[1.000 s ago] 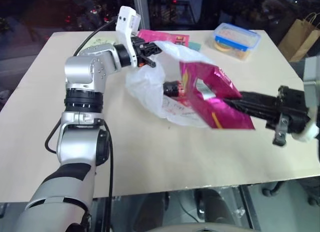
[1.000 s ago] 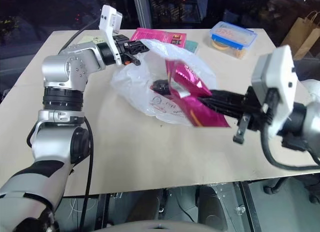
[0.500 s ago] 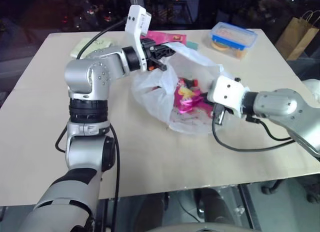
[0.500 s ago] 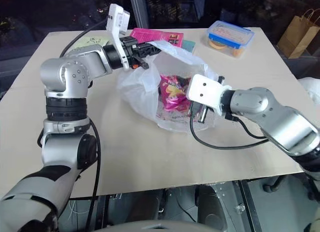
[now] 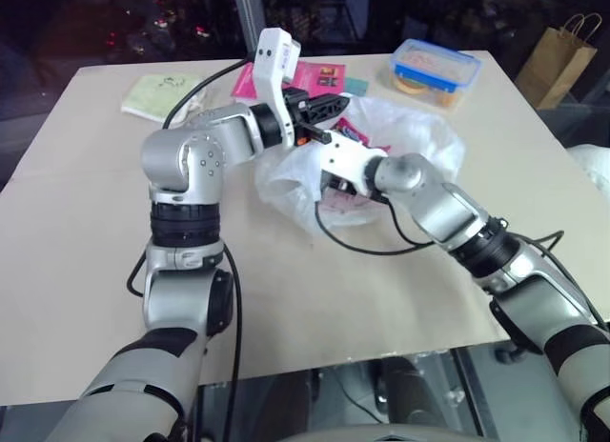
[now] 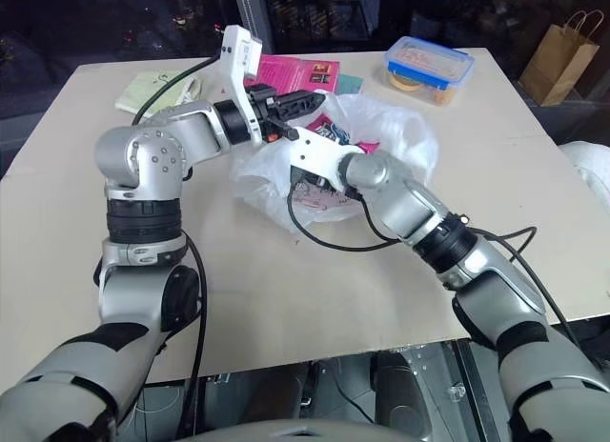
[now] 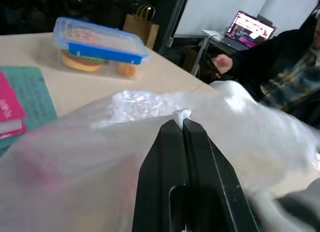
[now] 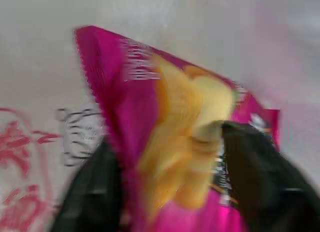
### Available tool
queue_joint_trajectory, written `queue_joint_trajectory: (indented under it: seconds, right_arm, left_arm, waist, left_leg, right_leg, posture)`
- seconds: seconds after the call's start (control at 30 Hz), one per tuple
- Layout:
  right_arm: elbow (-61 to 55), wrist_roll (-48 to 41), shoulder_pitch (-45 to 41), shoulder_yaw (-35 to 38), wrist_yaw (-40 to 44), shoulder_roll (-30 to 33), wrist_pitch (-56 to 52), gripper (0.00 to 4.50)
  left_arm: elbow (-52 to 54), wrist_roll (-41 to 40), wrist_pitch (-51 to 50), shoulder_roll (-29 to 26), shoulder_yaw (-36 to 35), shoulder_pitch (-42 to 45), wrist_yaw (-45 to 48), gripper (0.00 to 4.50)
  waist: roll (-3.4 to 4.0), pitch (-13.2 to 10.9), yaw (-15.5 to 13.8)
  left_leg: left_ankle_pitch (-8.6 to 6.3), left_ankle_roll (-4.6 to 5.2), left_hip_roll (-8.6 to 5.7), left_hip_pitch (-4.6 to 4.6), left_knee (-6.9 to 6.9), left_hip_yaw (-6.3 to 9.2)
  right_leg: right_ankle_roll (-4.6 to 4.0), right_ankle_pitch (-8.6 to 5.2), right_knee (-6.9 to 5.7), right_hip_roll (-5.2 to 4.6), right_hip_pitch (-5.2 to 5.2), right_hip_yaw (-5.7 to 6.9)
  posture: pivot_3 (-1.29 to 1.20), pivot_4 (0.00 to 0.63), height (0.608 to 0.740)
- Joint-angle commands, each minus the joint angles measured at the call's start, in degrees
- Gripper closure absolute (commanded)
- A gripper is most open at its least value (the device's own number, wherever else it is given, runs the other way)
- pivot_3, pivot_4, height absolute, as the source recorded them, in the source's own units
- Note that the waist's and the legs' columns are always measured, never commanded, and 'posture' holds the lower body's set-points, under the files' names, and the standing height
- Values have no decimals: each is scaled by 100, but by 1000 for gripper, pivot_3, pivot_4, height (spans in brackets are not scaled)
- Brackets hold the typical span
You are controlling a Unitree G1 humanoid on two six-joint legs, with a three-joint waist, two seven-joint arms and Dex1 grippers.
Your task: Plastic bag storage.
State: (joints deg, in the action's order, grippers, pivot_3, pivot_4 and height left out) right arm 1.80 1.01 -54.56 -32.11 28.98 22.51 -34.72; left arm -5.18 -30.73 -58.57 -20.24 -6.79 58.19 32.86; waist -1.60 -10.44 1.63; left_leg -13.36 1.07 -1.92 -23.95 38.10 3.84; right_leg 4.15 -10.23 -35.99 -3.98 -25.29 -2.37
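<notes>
The plastic bag (image 5: 419, 137) is a thin white crinkly one lying on the far middle of the table (image 5: 86, 232). My left gripper (image 7: 179, 123) is shut on its rim (image 7: 150, 99) and holds the mouth up; it also shows in the left eye view (image 5: 324, 107). My right arm (image 5: 419, 190) reaches into the mouth from the right. In the right wrist view the right gripper (image 8: 167, 142) stands open inside the bag. The pink chip packet (image 8: 125, 92) lies between its spread fingers (image 8: 260, 177). Red print shows on the bag wall (image 8: 20, 142).
A clear box with a blue lid (image 5: 436, 63) stands at the far right of the table. A pink booklet (image 5: 319, 75) and a teal card (image 5: 357, 85) lie behind the bag, a pale green cloth (image 5: 162, 85) at the far left. A brown paper bag (image 5: 556, 61) stands beyond the table. A seated person (image 7: 280, 77) is nearby.
My right gripper carried the pink chip packet from the right side into the bag's mouth, and its fingers have spread apart. My left gripper still holds the rim, shifted slightly right.
</notes>
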Motion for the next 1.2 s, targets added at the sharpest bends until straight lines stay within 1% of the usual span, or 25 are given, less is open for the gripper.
queue_joint_trajectory:
  seconds: [0.03,0.07,0.17,0.27,0.4,0.47,0.5,0.57,0.63,0.73,0.83,0.87,0.97,1.03,1.07,1.1,1.13,1.17,1.2]
  right_arm:
    - [-2016,-518,470,1106,376,501,-871,1484]
    - [-2241,-571,541,1203,413,540,-1029,1484]
    - [-3399,-1212,893,1848,547,584,-1843,1484]
    - [-4391,-1863,1227,2516,524,413,-2422,1484]
    - [-4612,-1741,1518,2848,45,395,-2602,1484]
    - [-4820,-1859,1588,3164,-98,373,-2871,1484]
    - [-4969,-1896,1634,3374,-161,443,-3125,1484]
    - [-5255,-1868,1784,3617,-216,804,-3555,1484]
    - [-5504,-1811,2032,3781,-306,1181,-4000,1484]
    - [-5680,-1851,2383,4070,-498,1241,-4604,1413]
    - [-5652,-1911,2724,4125,-588,1093,-4780,1413]
    - [-5551,-1890,2832,4041,-637,1053,-4669,1413]
    - [-5318,-1889,2960,3960,-748,879,-4491,1413]
    - [-5097,-1797,3064,3814,-836,922,-4261,1413]
    - [-4949,-1732,3121,3706,-866,981,-4078,1413]
    - [-4735,-1647,3160,3615,-920,991,-3851,1413]
    - [-4500,-1514,3201,3470,-945,1088,-3543,1413]
    - [-4329,-1415,3233,3365,-959,1162,-3301,1951]
    - [-4182,-1369,3222,3358,-979,1156,-3114,2277]
  left_arm:
    - [209,55,188,-101,-62,-91,-123,4500]
    - [204,39,190,-98,-72,-98,-144,4500]
    - [139,160,406,-138,31,-127,-144,4500]
    - [-1,207,557,-71,78,-52,-164,4500]
    - [51,184,636,-58,177,-60,-31,4500]
    - [82,211,658,-127,216,-99,22,4500]
    - [118,216,672,-202,246,-137,102,4500]
    - [227,258,779,-373,334,-229,289,4500]
    - [393,133,807,-548,321,-338,585,4500]
    - [656,-93,772,-713,236,-457,879,3653]
    - [796,-579,446,-694,-146,-432,905,2217]
    - [757,-902,196,-732,-386,-370,952,1928]
    - [755,-1378,-142,-926,-715,-328,1086,1928]
    - [780,-1815,-593,-1139,-967,-332,1137,1928]
    - [847,-1954,-773,-1368,-1014,-414,1263,1928]
    - [969,-2203,-1110,-1806,-1092,-642,1576,1928]
    - [1163,-2513,-1523,-2391,-1184,-1085,2036,1928]
    - [1295,-2765,-1799,-2820,-1242,-1411,2353,1835]
    - [1534,-2966,-1964,-3285,-1278,-1957,2780,1835]
  waist:
    - [1,-1,-26]
    - [1,-1,-41]
    - [1,0,-41]
    - [2,0,-49]
    - [2,0,-64]
    - [2,0,-72]
    - [2,0,-76]
    - [2,0,-80]
    - [2,0,-81]
    - [2,0,-74]
    - [2,0,-81]
    - [2,0,-72]
    - [2,0,-43]
    - [2,0,-37]
    - [2,0,-30]
    - [2,0,-2]
    - [6,2,83]
    - [12,2,120]
    - [12,2,145]
  left_leg:
    - [0,0,0,-1,1,3]
    - [0,0,-2,-1,-2,3]
    - [-1,2,-3,2,-3,-3]
    - [-13,21,7,11,-2,-6]
    - [-14,23,4,14,15,-14]
    - [-13,22,3,15,20,-25]
    - [-11,20,3,15,21,-29]
    - [-8,16,4,15,21,-30]
    - [-9,16,5,15,20,-30]
    - [-9,16,8,15,17,-34]
    - [-9,16,11,14,19,-34]
    - [-9,16,12,14,20,-37]
    - [-8,17,12,18,21,-40]
    - [-8,17,14,21,21,-42]
    - [-8,17,14,22,21,-41]
    - [-8,17,15,22,21,-41]
    - [-8,17,15,22,20,-41]
    - [-8,16,17,24,14,-46]
    - [-9,17,19,32,10,-45]
  right_leg:
    - [0,0,1,0,0,3]
    - [0,0,2,0,-3,3]
    - [0,0,-5,12,-6,0]
    - [-1,-1,-19,24,-5,-2]
    - [-1,-1,-35,22,-1,-7]
    - [-1,-1,-34,21,3,-8]
    - [-1,-1,-34,21,3,-7]
    - [-1,-1,-37,22,3,-5]
    - [-2,-2,-39,22,2,-3]
    - [-3,-2,-38,23,2,-3]
    - [-3,-3,-38,23,2,-4]
    - [-2,-3,-37,22,3,-5]
    - [0,-4,-37,24,4,-7]
    - [0,-4,-39,29,4,-8]
    - [0,-4,-40,31,4,-8]
    - [0,-4,-41,33,4,-7]
    - [0,-4,-41,33,4,-7]
    - [0,-5,-41,33,1,-14]
    - [-1,-6,-46,36,-1,-32]
  posture:
    - [0,150,740]
    - [0,150,740]
    - [0,150,740]
    - [0,150,740]
    - [0,150,740]
    - [0,150,740]
    - [0,150,740]
    - [0,150,740]
    - [0,150,740]
    - [0,150,740]
    - [0,150,740]
    - [0,150,740]
    - [0,150,740]
    - [0,150,740]
    - [0,150,740]
    - [0,150,740]
    - [0,150,740]
    - [0,150,740]
    - [0,150,740]
